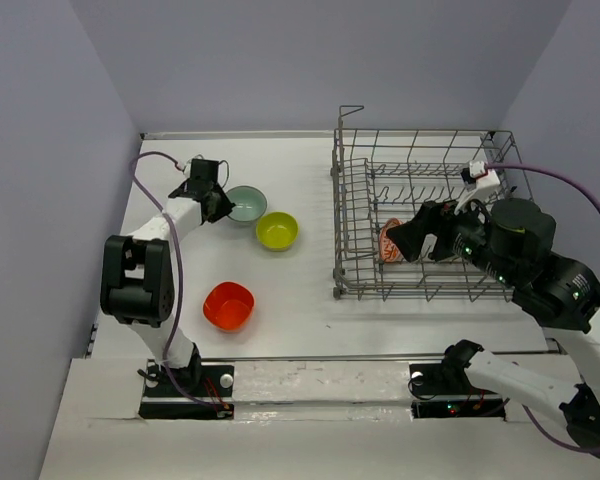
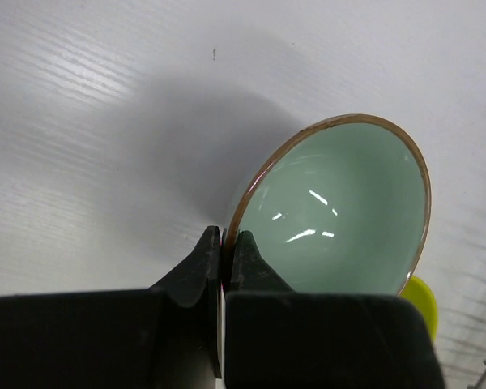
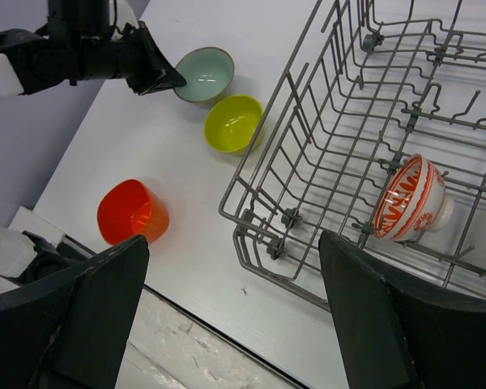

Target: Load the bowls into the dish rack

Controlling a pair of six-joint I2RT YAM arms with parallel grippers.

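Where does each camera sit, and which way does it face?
Top external: above, behind the bases, looking down at the table; left arm, right arm show.
Left wrist: down past the shut left gripper at the teal bowl's rim.
Right wrist: above the dish rack, facing left and down across it; open right gripper frames it.
All three share teal bowl, lime bowl.

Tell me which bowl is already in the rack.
The red-patterned white bowl, tipped sideways; the teal bowl, lime bowl and orange bowl are outside the dish rack.
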